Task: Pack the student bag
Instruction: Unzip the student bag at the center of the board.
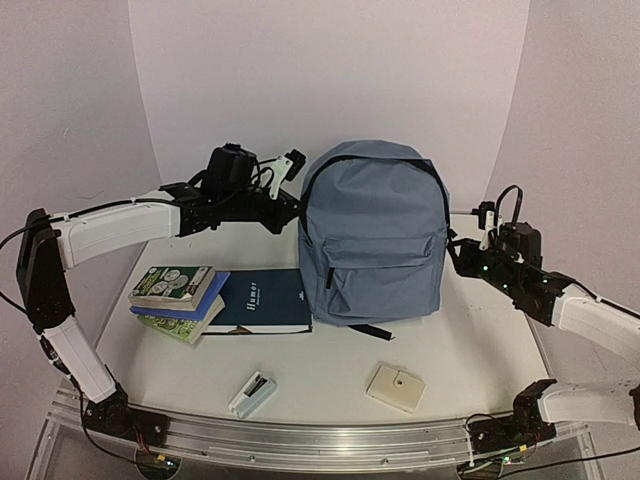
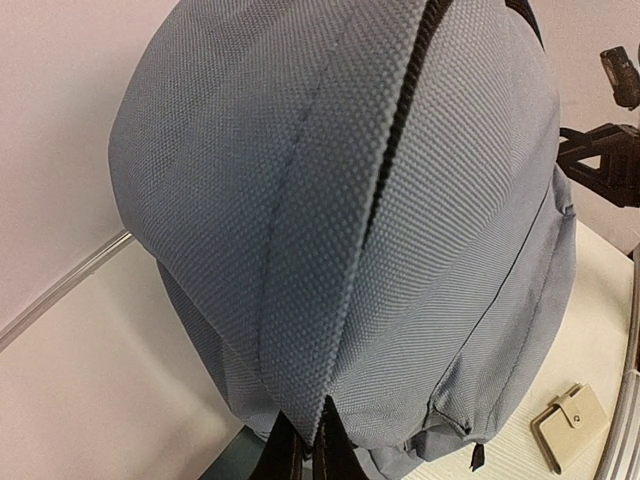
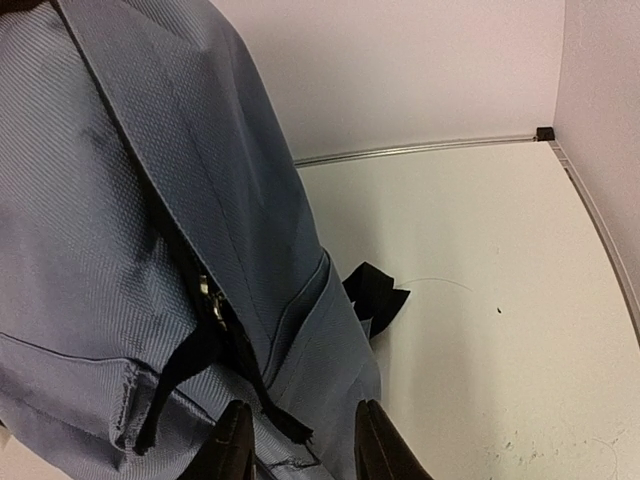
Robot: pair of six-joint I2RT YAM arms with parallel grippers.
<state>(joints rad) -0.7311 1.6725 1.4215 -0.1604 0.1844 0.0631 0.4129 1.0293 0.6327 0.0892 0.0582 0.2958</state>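
Observation:
The student bag [image 1: 375, 235], a slate-blue backpack, stands upright mid-table with its front pocket facing the table's front edge. My left gripper [image 1: 293, 212] is at the bag's left side. In the left wrist view it [image 2: 305, 452] is shut on a raised fold of the bag [image 2: 340, 220] beside the black zipper line. My right gripper [image 1: 452, 250] is at the bag's right side. Its dark fingers [image 3: 232, 448] stand apart around the gripper's midpoint [image 3: 303, 445], with the bag's lower side fabric [image 3: 330, 360] and a black zipper cord [image 3: 272, 405] between them. Metal zipper pulls [image 3: 210, 298] hang just above.
Left of the bag lie a stack of three books [image 1: 177, 297] and a dark blue book [image 1: 262, 300]. A small white device [image 1: 252, 393] and a beige wallet [image 1: 396, 387] sit near the front edge. A black strap [image 3: 375, 297] sticks out behind the bag.

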